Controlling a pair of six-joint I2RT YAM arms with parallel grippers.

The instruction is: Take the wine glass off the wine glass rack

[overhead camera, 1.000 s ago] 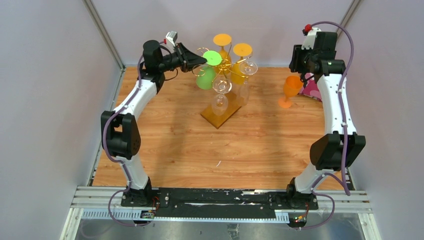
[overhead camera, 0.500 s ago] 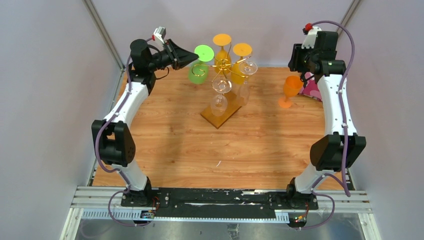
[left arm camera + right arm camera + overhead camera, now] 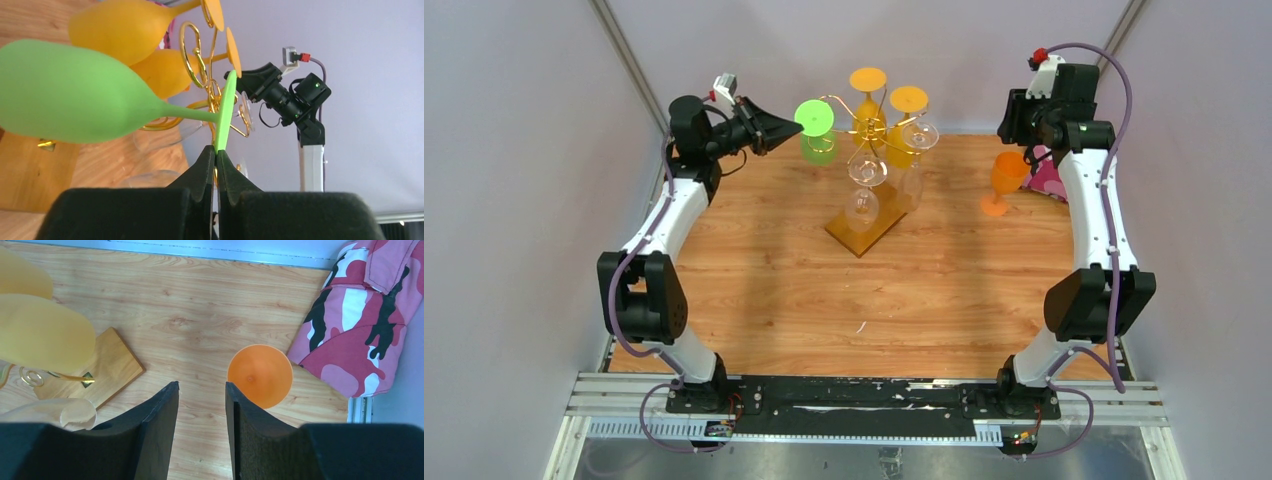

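My left gripper (image 3: 216,151) is pinched tight on the foot rim of the matte lime-green wine glass (image 3: 75,100), held foot uppermost just left of the wine glass rack (image 3: 864,240). My right gripper (image 3: 201,386) is half-open and empty.

Left gripper (image 3: 216,159) jaws pinched on the foot rim of the green wine glass (image 3: 75,100); just behind that glass, gold wire rack (image 3: 192,47) carrying two orange glasses (image 3: 120,25).

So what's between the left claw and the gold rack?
The green glass, its foot pinched by the left claw; the overhead view shows it.
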